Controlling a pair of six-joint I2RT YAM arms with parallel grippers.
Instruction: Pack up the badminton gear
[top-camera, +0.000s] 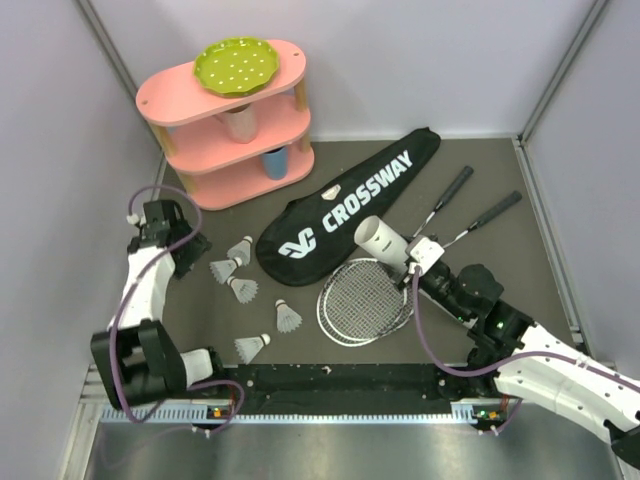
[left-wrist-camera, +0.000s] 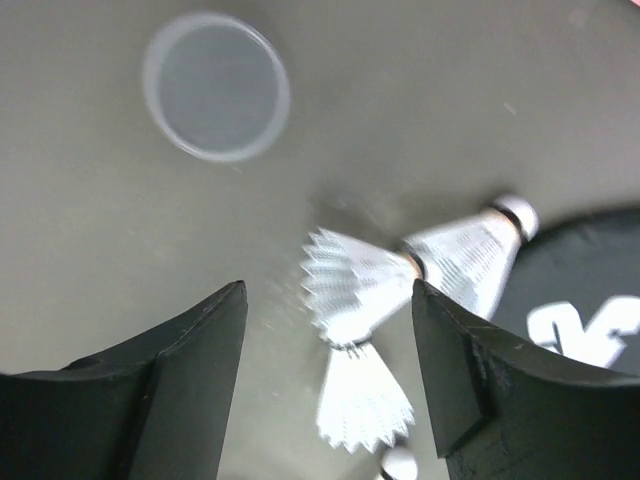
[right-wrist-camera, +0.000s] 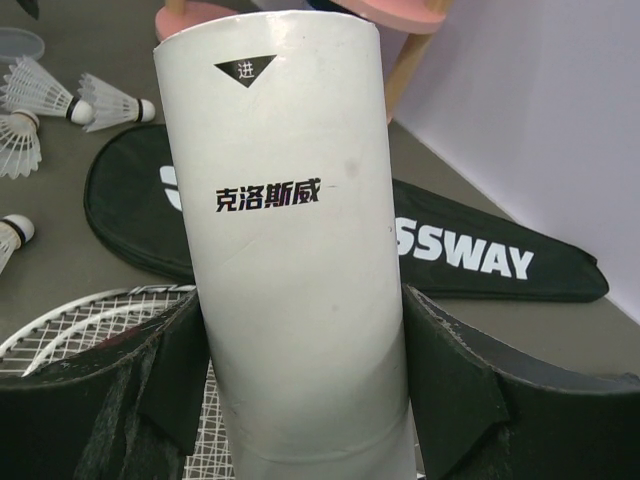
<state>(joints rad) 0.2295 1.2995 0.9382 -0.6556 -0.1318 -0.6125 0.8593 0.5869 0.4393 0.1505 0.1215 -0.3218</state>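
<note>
Between the wide-apart fingers of my open left gripper (left-wrist-camera: 330, 335) there is nothing; it hovers above three white shuttlecocks (left-wrist-camera: 355, 285) lying on the grey mat. In the top view the left gripper (top-camera: 193, 250) sits just left of that cluster of shuttlecocks (top-camera: 240, 250), and two more shuttlecocks (top-camera: 287, 317) lie nearer the front. My right gripper (right-wrist-camera: 300, 360) is shut on the long white tube (right-wrist-camera: 290, 230), whose open end points toward the black CROSSWAY bag (top-camera: 345, 205). The tube (top-camera: 380, 238) hangs over the heads of two silver rackets (top-camera: 365, 300), which lie overlapping to the right of the bag.
A clear round lid (left-wrist-camera: 215, 85) lies on the mat beyond the left gripper. The pink three-tier shelf (top-camera: 235, 120) with a green dotted plate (top-camera: 235, 65) stands at the back left. Grey walls close in both sides.
</note>
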